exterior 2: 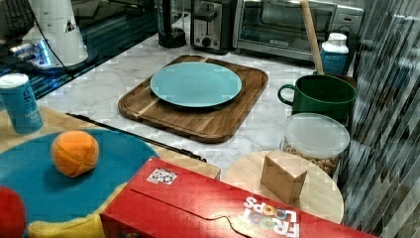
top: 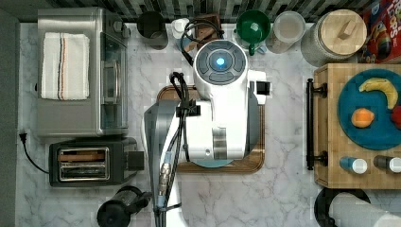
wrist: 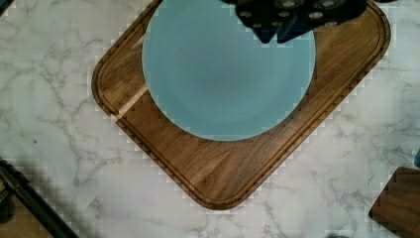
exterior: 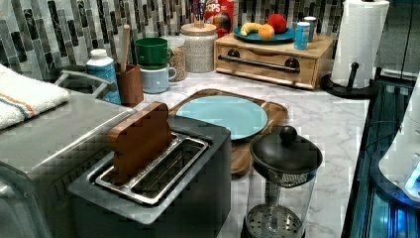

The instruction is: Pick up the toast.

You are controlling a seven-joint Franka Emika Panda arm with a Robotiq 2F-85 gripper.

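The toast [exterior: 141, 141] is a reddish-brown slice standing upright in the rear slot of the black toaster [exterior: 163, 198], its top half sticking out. From above, the toast [top: 81, 155] is a narrow brown strip in the toaster [top: 85, 163] at the top view's lower left. My arm [top: 220, 109] hangs over the middle of the counter, well to the top view's right of the toaster. The gripper [wrist: 280, 32] is dark and hovers above the light-blue plate [wrist: 218, 84] on the wooden board [wrist: 208, 173], with nothing seen in it.
A steel toaster oven [top: 80, 71] with a striped towel [top: 65, 65] on top stands beside the toaster. A black French press [exterior: 282, 183] is in front of it. Mugs [exterior: 152, 52], a jar [exterior: 198, 44], a wooden box with fruit [exterior: 270, 57] and a paper-towel roll [exterior: 359, 42] line the back.
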